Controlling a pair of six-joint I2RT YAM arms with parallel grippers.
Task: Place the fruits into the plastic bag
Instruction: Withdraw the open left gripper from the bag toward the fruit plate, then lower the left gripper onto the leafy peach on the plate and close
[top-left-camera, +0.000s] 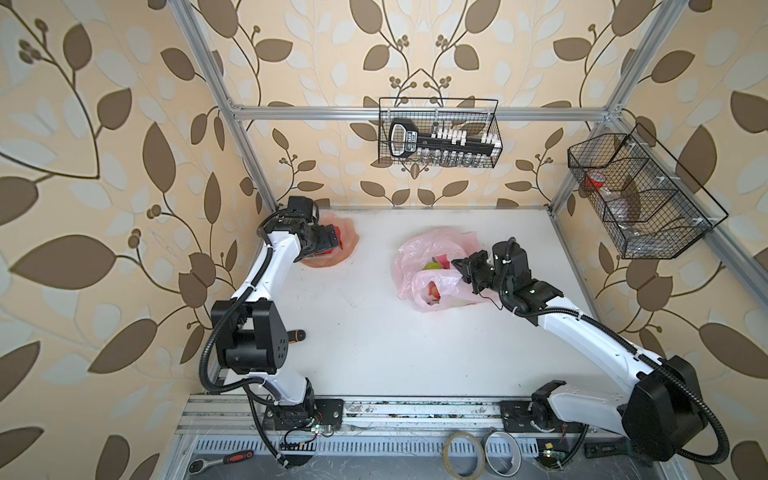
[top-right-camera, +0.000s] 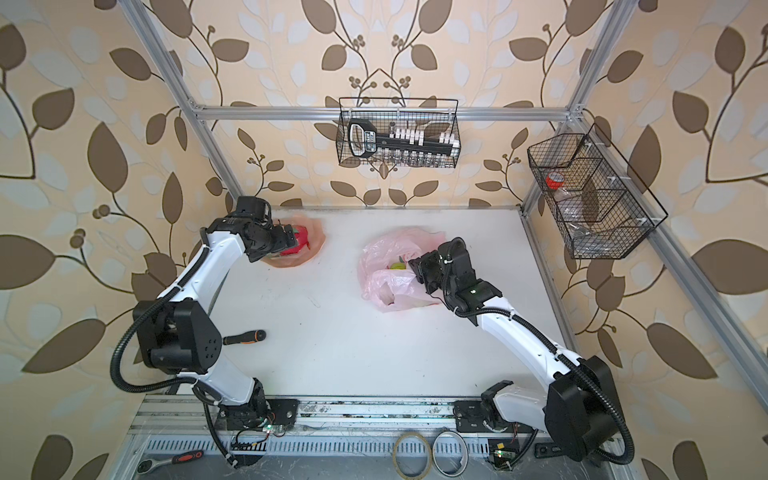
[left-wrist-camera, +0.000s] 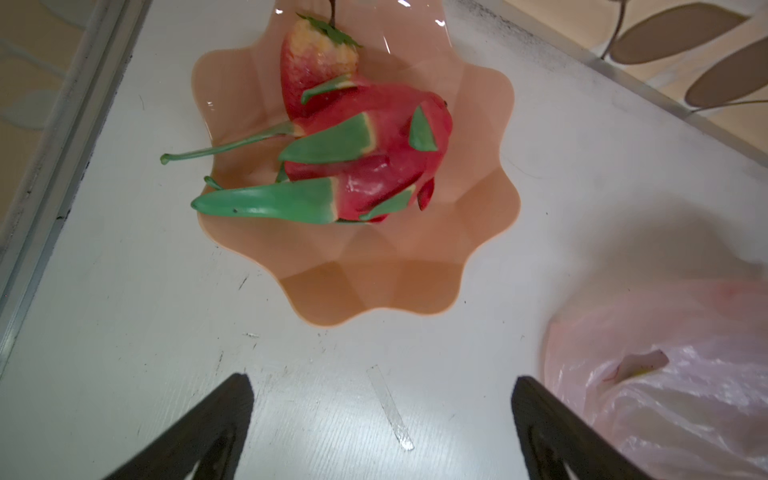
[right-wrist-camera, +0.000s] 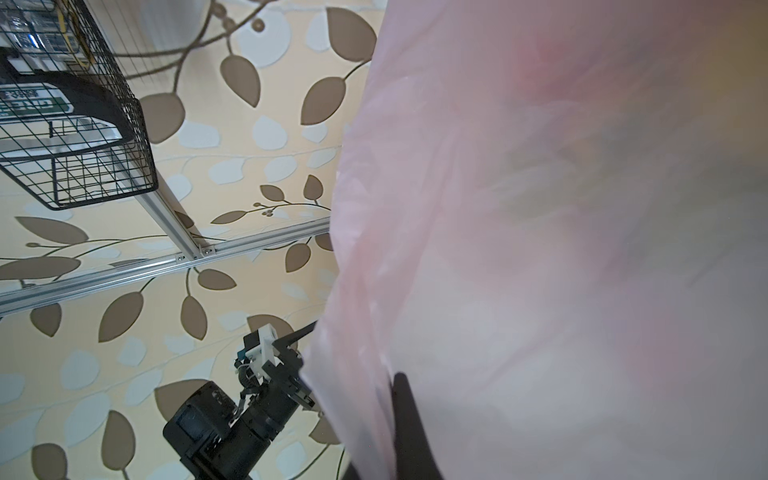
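- Left gripper (left-wrist-camera: 380, 378): jaws are standing wide apart, gripping nothing, hanging over bare table (left-wrist-camera: 124, 311).
- Dish (left-wrist-camera: 374, 291), peach, petal-edged: is lying straight ahead of the open claw, with its near rim just beyond the fingertips.
- Dragon fruit (left-wrist-camera: 374, 166): is lying in the dish, ahead of the claw and roughly centred between its fingers. Its long axis is running crosswise, nearly along the line from one finger to the other, and its green scale tips are reaching past one rim. Judged: taking it across the narrower waist is likely calling for a wrist turn.
- Strawberry (left-wrist-camera: 316, 66): is resting against the dragon fruit on the side farther from the claw.
- Plastic bag (left-wrist-camera: 665, 395): is lying off to one side of the claw, apart from the dish.
- Right gripper (top-left-camera: 461, 266): jaws are closed, apparently pinching the bag's rim and holding the mouth up. Green and yellow fruits (top-left-camera: 432, 265) are showing inside.
- Nearer arm: the left arm is sitting by far the closer to the dish.
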